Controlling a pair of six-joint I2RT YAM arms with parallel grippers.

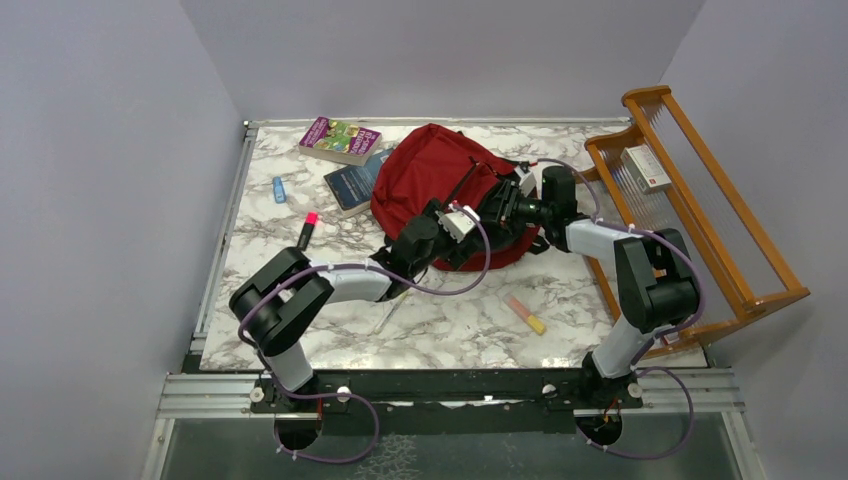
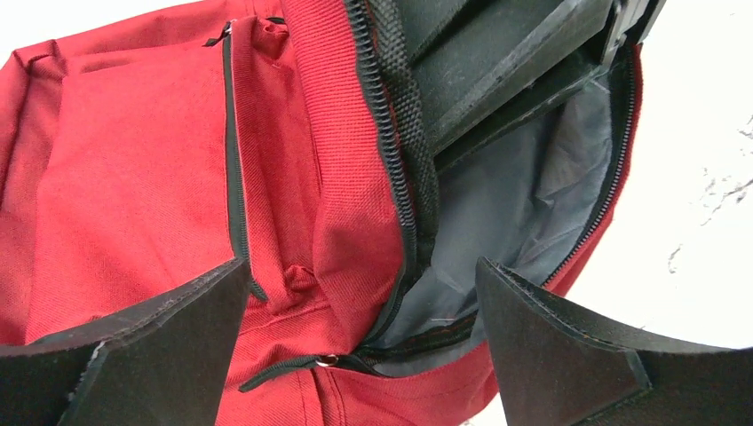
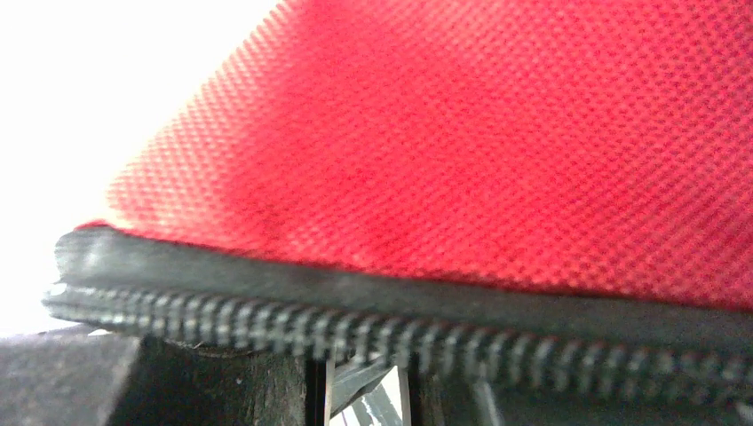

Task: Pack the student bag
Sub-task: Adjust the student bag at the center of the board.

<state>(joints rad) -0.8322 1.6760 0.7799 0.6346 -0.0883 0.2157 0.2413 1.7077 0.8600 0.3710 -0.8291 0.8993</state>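
Zero items seen inside yet: highlighter [image 1: 525,314] loose on desk [image 1: 440,320] nr arms; L jaws wide open, empty, at student bag [image 1: 430,165] mouth; R jaws part open under its zip rim; bag mid-desk, unzipped; 2 books [image 1: 340,140] beyond, unpacked

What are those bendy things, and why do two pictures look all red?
Those are two robot arms, bolted at the table's near edge. The big picture comes from a camera above them. The other two come from little cameras on their wrists, close to the red backpack, so they look red. The left gripper is open and holds nothing; it faces the bag's unzipped mouth. The right gripper is partly open under the bag's zipper edge. On the marble table lie a purple book, a blue book, a pink-capped pen, an orange highlighter and a small blue thing. A wooden rack at the right holds a white box.
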